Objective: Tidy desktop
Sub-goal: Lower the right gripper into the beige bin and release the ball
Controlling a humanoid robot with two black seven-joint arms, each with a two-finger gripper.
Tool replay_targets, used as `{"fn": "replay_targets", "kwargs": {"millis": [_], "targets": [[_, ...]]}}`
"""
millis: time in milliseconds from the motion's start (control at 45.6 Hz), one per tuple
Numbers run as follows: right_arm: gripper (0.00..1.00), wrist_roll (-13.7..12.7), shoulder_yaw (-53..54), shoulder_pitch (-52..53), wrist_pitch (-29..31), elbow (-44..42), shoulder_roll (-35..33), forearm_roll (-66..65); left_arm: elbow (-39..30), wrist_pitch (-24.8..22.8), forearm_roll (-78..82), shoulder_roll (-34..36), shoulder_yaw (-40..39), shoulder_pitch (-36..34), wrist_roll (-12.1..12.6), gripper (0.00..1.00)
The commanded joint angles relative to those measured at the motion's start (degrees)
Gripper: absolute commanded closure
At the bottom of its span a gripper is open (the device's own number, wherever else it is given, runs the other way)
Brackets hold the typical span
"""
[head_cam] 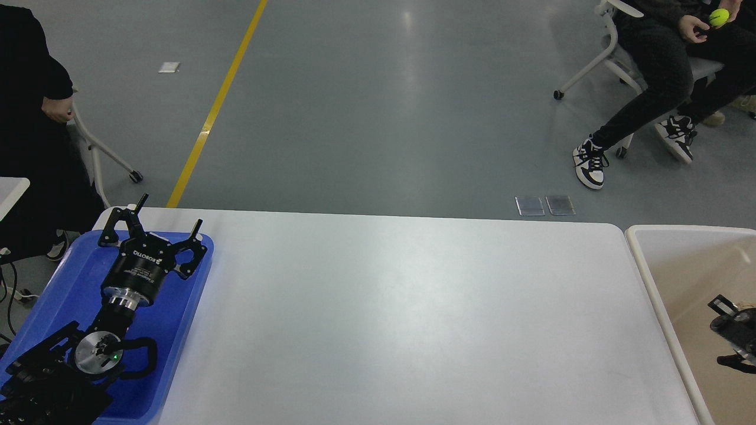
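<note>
Left hand (pixel 168 223), fingers spread, over blue tray (pixel 195 283) at desktop (pixel 401 313) edge; right hand (pixel 735 336) unclear.

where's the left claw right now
In the head view the left claw is at the far left, open above the far end of the blue tray, which sits on the left end of the desktop.

White desktop (pixel 401 307), blue tray (pixel 59 295), beige bin (pixel 679 277), black left gripper (pixel 168 215).
</note>
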Motion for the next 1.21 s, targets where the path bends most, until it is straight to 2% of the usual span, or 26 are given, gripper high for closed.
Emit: {"fn": "replay_targets", "kwargs": {"millis": [0,44,154,197,219,241,680,768,855,965,1184], "targets": [[1.0,0.01,0.61,-0.06,-0.02,-0.06,0.3,0.0,0.0,0.0,0.0,-0.06,0.0,0.0,0.0,0.01],[0.96,0.01,0.17,0.02,-0.02,-0.15,0.22,-0.09,0.0,0.0,0.0,0.03,0.0,0.0,0.0,0.01],[0.51,0.01,-0.18,0.29,-0.02,-0.94,-0.4,-0.18,0.0,0.0,0.0,0.03,0.0,0.0,0.0,0.01],[0.26,0.01,-0.18,0.38,-0.02,-2.16,-0.49,-0.09,0.0,0.0,0.0,0.03,0.0,0.0,0.0,0.01],[0.19,0.01,-0.09,0.38,-0.11,-2.78,-0.49,-0.09,0.0,0.0,0.0,0.03,0.0,0.0,0.0,0.01],[0.16,0.01,0.08,0.38,-0.02,-3.31,-0.31,-0.09,0.0,0.0,0.0,0.03,0.0,0.0,0.0,0.01],[0.11,0.01,0.26,1.43,0.33,-3.14,-0.49,0.09,0.0,0.0,0.0,0.03,0.0,-0.09,0.0,0.01],[0.02,-0.08,-0.27,2.13,0.85,-2.35,-0.57,0.44,0.0,0.0,0.0,-0.06,0.0,-0.09,0.0,0.01],[0.01,-0.25,-0.62,3.1,1.03,1.86,-1.71,0.44,0.0,0.0,0.0,-0.06,0.0,-0.09,0.0,0.01],[0.01,-0.43,-2.2,4.59,2.08,9.33,-6.54,0.35,0.0,0.0,0.0,-0.06,0.0,-0.09,0.0,0.01],[0.01,-0.34,-12.21,11.53,9.64,16.02,-10.86,6.58,0.0,0.0,0.0,-0.14,0.0,-0.09,0.0,0.01]]}}
